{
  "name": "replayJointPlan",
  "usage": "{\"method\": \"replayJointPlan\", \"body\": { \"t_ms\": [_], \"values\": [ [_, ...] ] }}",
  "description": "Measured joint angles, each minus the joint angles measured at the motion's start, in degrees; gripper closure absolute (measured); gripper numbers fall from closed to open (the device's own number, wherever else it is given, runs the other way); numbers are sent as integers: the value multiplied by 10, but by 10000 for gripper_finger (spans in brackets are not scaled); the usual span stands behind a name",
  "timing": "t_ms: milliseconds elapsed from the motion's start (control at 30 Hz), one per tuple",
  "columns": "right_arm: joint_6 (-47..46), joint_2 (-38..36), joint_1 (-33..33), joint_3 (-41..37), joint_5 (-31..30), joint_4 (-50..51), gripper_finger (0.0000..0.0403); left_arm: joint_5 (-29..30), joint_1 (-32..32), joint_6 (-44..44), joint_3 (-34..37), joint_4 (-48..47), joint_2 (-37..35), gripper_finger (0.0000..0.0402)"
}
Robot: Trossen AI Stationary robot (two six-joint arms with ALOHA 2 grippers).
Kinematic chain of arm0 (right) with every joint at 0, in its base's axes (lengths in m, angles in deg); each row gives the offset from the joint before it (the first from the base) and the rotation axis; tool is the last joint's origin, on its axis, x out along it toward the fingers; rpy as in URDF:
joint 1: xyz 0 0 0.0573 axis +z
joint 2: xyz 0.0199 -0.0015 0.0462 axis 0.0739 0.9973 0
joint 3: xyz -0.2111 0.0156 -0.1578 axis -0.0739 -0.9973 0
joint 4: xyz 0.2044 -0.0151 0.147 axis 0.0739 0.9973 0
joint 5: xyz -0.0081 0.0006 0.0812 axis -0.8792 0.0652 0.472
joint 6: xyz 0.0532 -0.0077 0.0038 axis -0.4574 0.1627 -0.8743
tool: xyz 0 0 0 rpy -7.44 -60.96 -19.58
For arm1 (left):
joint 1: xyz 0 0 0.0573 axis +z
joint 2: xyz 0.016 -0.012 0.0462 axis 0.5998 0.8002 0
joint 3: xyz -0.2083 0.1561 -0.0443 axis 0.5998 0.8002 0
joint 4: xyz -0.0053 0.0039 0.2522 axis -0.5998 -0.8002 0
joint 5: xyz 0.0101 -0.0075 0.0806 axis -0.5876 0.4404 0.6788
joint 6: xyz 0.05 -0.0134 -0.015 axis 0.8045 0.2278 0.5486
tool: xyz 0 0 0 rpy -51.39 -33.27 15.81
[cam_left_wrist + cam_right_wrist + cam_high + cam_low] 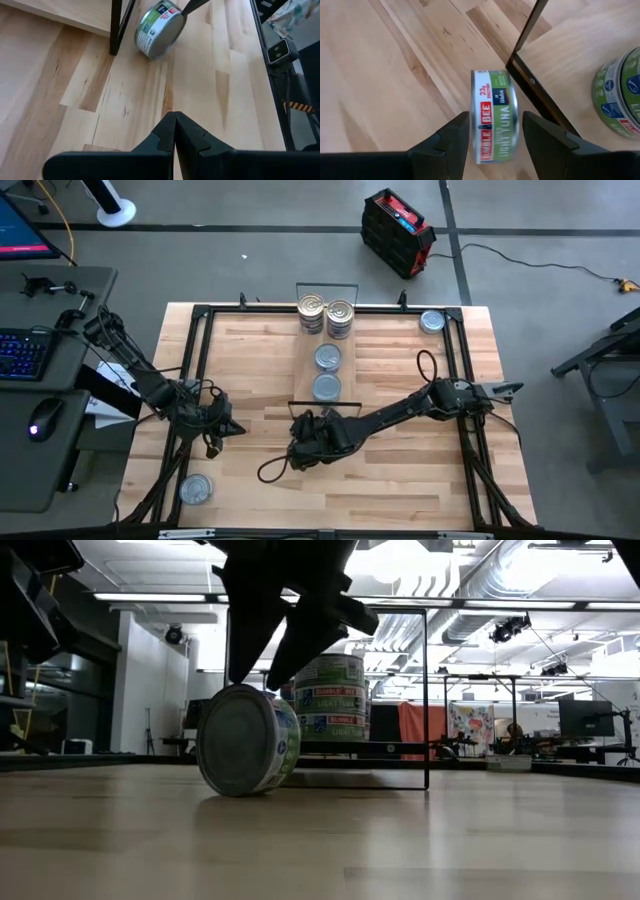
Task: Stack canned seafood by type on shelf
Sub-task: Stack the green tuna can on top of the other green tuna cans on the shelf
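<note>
A green-labelled tuna can (494, 120) stands on its rim on the tabletop, just in front of the shelf's near end, between the fingers of my right gripper (495, 115). The same can (248, 740) shows tilted in the low view. The shelf (345, 370) is a light plank with black wire end frames (530, 30). It carries two stacks of shiny-lidded cans (326, 315) at its far end and two blue-grey-topped cans (327, 372) nearer. My left gripper (174, 131) is shut and touches nothing, to the left of the can. My right gripper is part open around the can across its two flat faces, one finger (451, 137) beside each, near the upper part of the rim (262, 690). The fingers come from above, pointing down. The can stands on edge, slightly tilted, with its lower rim (240, 790) on the tabletop.
One loose can (431, 321) lies at the table's far right corner, another (195, 489) near the left near corner. A cable loop (272, 470) trails on the table by the right gripper. The black table frame (200, 315) runs along the edges.
</note>
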Motion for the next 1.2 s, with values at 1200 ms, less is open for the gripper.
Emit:
{"method": "replayJointPlan", "body": {
  "t_ms": [1200],
  "values": [
    [50, 35, -19, -6, 123, -64, 246, -74, 1, -28, -1, 3, 0, 401]
  ]
}}
